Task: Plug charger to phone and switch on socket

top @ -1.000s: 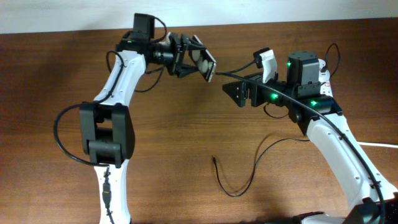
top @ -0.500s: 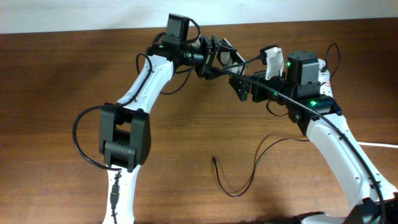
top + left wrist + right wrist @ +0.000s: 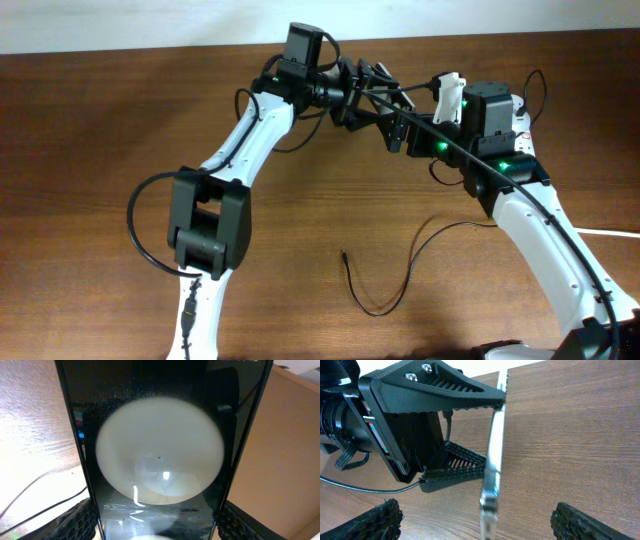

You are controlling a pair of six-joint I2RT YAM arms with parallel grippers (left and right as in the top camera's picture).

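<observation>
My left gripper (image 3: 368,88) is shut on the black phone (image 3: 160,455) and holds it in the air at the table's far middle. The glossy screen with a big round glare spot fills the left wrist view, between the fingers (image 3: 160,527). In the right wrist view the phone (image 3: 492,470) shows edge-on. My right gripper (image 3: 481,527) is open, a finger on each side of the phone's lower end, apart from it; it also shows overhead (image 3: 402,125). The charger (image 3: 375,305) lies looped on the table, its plug tip (image 3: 343,255) free. The socket (image 3: 521,112) is mostly hidden behind the right arm.
A thick white cord (image 3: 612,232) runs off the right edge. The brown wooden table (image 3: 90,120) ends at a white wall along the far side. The arms' own black cables hang beside both arms.
My left arm has swung right with the phone, bringing it up to the right gripper. The right gripper has moved slightly toward the far side. The charger has not moved.
</observation>
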